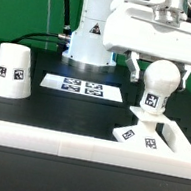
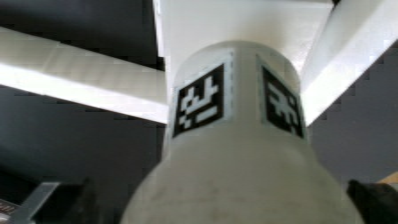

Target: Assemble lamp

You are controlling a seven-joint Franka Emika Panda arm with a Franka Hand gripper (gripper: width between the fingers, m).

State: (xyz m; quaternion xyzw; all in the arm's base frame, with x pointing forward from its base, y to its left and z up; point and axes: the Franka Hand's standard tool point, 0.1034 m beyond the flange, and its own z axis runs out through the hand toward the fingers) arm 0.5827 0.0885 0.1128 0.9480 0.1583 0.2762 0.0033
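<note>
No actual words or numbers were readable anywhere. Just black-and-white square tags (image 1: 13, 70): two on the shade (image 1: 11, 89), two on the bulb (image 2: 231, 160), some on the base (image 1: 143, 139), two rows on the marker board (image 1: 83, 85). The robot pedestal (image 1: 90, 44) had a triangle sticker (image 1: 94, 29), too small to make out.
</note>
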